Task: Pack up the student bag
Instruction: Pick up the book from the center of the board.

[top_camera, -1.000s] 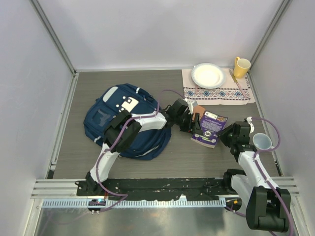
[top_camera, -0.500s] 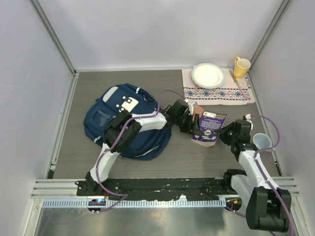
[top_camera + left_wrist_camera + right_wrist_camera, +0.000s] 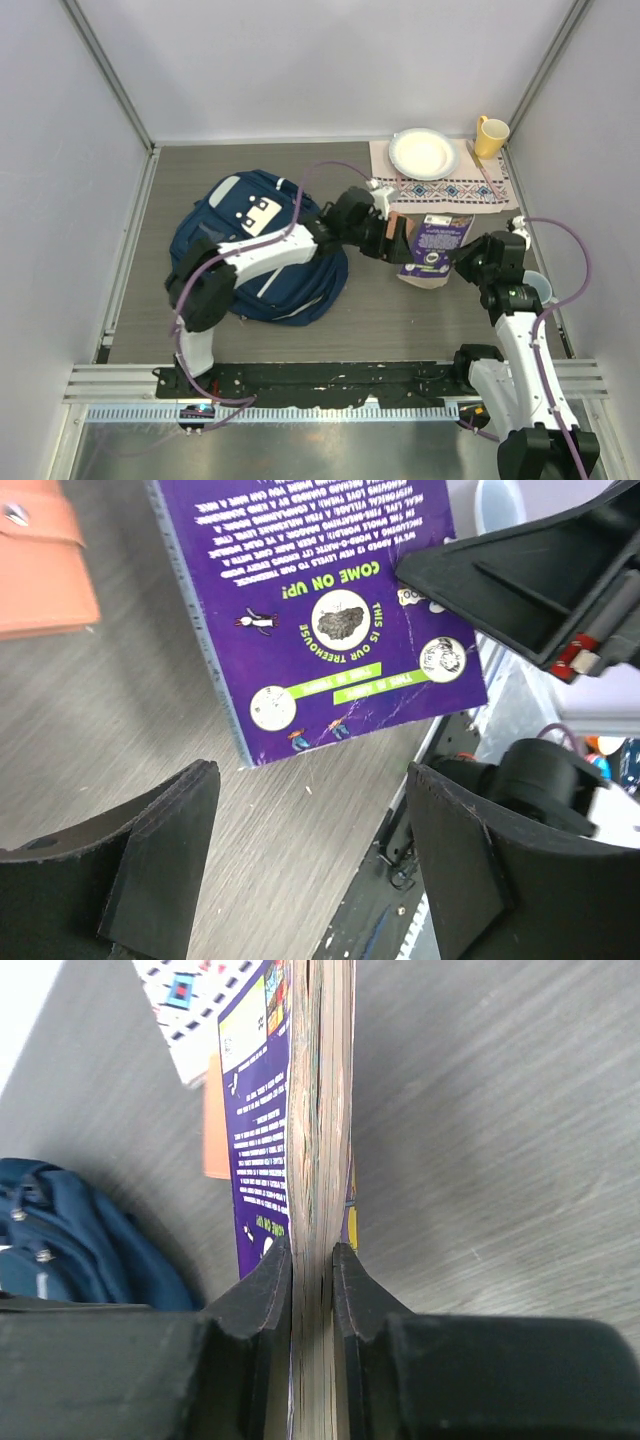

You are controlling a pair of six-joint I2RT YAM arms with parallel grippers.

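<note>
Step in hand: the purple book (image 3: pixel 432 250) is being picked up for packing; this is judged an early stage, since the book lies outside the student bag.
Right fingers: the right gripper (image 3: pixel 311 1260) is closed on the book's near edge, with cover and pages pinched between both fingers.
Pale blue cup (image 3: pixel 537 290): it is set on the table (image 3: pixel 400 330) just beside the right arm, near that arm's swing path.
Book attitude: it is seen edge-on in the right wrist view; whether its far edge rests on the table cannot be told.
Left fingers: the left gripper (image 3: pixel 310 778) is held wide open above the book's corner, and nothing is grasped.
Orange case (image 3: pixel 40 570): it is laid flat just beside the book, on the side toward the bag, and could be struck in a transfer.
Student bag (image 3: pixel 255 245): it is laid on the left part of the table, well apart from the book; no open compartment can be made out.
Next move: the bag must be opened, or the book handed across, before insertion is possible.
Far corner: a patterned cloth (image 3: pixel 480 185) carries a white plate (image 3: pixel 424 153) and a yellow mug (image 3: pixel 490 137), clear of the route.
</note>
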